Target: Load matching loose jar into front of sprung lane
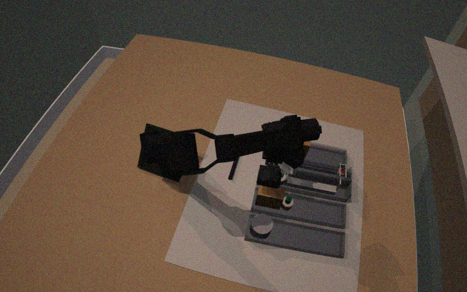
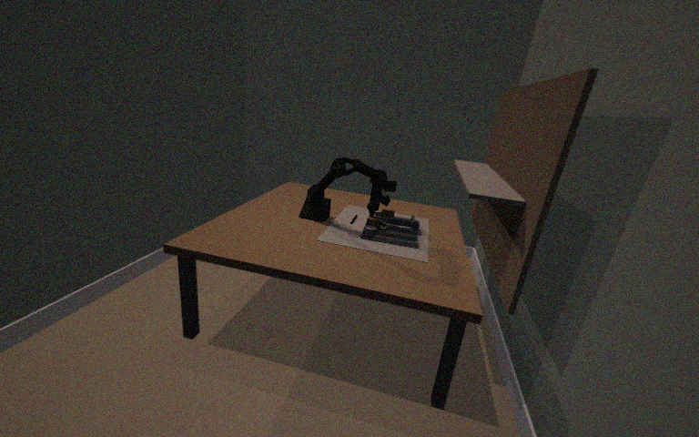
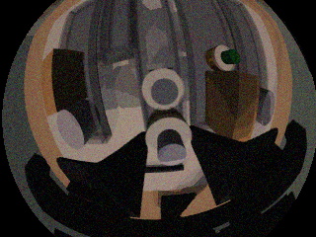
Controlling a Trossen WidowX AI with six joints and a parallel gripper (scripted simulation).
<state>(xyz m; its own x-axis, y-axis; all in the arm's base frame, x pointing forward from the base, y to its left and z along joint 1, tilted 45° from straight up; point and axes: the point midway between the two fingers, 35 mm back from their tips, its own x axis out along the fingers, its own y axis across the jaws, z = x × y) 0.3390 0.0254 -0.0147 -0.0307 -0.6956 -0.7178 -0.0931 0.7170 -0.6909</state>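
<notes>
My gripper (image 3: 168, 133) is shut on a jar with a pale ring-shaped rim (image 3: 168, 127), low in the wrist view. A second jar with the same kind of pale rim (image 3: 163, 73) stands just beyond it in the middle lane. The held jar is on the near side, in line with that jar; their rims almost meet in this view, and I cannot tell whether they touch. In the top view a pale rim (image 1: 284, 177) shows beside the wrist parts, at the front of the sprung lane (image 1: 344, 194). The front stop, the pusher plate and the jars' bases are hidden or unclear.
A brown box (image 1: 270, 199) (image 3: 231, 106) and a green-topped jar (image 1: 287, 202) (image 3: 223, 57) stand in the neighbouring lane. A pale-topped cylinder (image 1: 261, 225) (image 3: 265, 106) stands in the outer lane. Another block (image 3: 69, 74) and a pale-topped cylinder (image 3: 70, 129) are on the other side. A black bar (image 1: 233, 168) lies in front.
</notes>
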